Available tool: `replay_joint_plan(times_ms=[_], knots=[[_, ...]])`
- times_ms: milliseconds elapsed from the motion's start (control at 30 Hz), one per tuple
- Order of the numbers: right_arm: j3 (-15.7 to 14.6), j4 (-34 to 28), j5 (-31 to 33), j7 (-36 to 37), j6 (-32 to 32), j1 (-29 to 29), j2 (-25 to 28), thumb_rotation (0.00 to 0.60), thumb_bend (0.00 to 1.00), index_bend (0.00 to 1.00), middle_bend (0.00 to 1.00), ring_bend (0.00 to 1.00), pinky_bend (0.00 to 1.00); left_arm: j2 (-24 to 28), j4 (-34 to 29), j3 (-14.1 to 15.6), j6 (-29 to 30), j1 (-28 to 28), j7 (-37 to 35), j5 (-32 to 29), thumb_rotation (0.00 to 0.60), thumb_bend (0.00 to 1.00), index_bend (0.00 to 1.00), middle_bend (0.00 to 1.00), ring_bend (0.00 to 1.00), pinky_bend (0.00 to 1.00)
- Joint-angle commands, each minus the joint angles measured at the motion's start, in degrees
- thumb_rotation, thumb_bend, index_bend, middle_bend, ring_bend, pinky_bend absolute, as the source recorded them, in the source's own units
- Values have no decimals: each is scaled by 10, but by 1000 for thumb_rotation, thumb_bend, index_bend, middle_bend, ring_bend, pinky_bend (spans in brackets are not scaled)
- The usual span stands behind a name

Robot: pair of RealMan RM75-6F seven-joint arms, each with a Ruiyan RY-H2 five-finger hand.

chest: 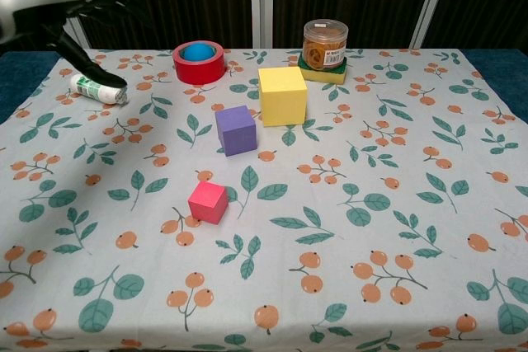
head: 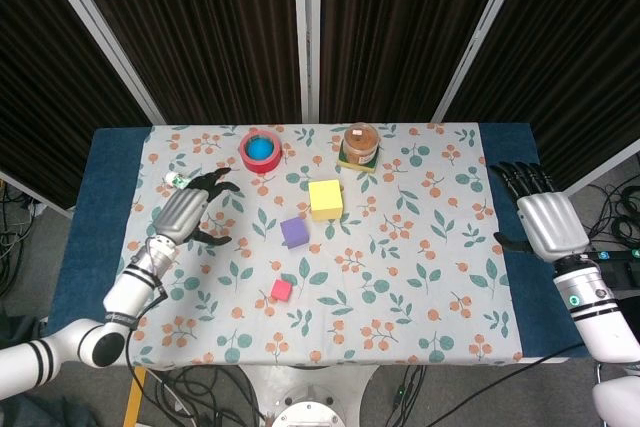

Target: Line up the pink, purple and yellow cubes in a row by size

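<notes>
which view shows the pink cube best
The chest view: the pink cube sits near the middle of the frame, large, with its top and two sides distinct. In the head view the pink cube is only a small patch seen from above.

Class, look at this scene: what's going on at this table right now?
A two-armed robot is at a table with cubes of different sizes. The yellow cube, purple cube and pink cube stand apart in a loose diagonal on the leaf-patterned tablecloth, largest farthest back; neither hand holds one. The left hand hovers open over the cloth's left side, by a small white bottle. The right hand is open beyond the cloth's right edge. A red tape roll and a jar sit at the back.
</notes>
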Motion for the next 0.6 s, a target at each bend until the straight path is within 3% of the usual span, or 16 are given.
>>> replay_joint_plan(times_ms=[33, 300, 600], knots=[[3, 9, -3, 14, 0, -10, 5, 600, 103, 0, 46, 0, 32, -69, 38, -5, -22, -53, 86, -105, 600, 60, 302, 163, 116, 144], [9, 27, -7, 39, -5, -28, 7, 600, 103, 0, 40, 0, 32, -133, 69, 2, -12, -99, 165, -204, 600, 38, 301, 158, 116, 147], [16, 37, -11, 63, -4, -48, 16, 600, 105, 0, 35, 0, 32, -189, 112, -15, -18, -158, 217, -304, 600, 32, 325, 158, 116, 150]])
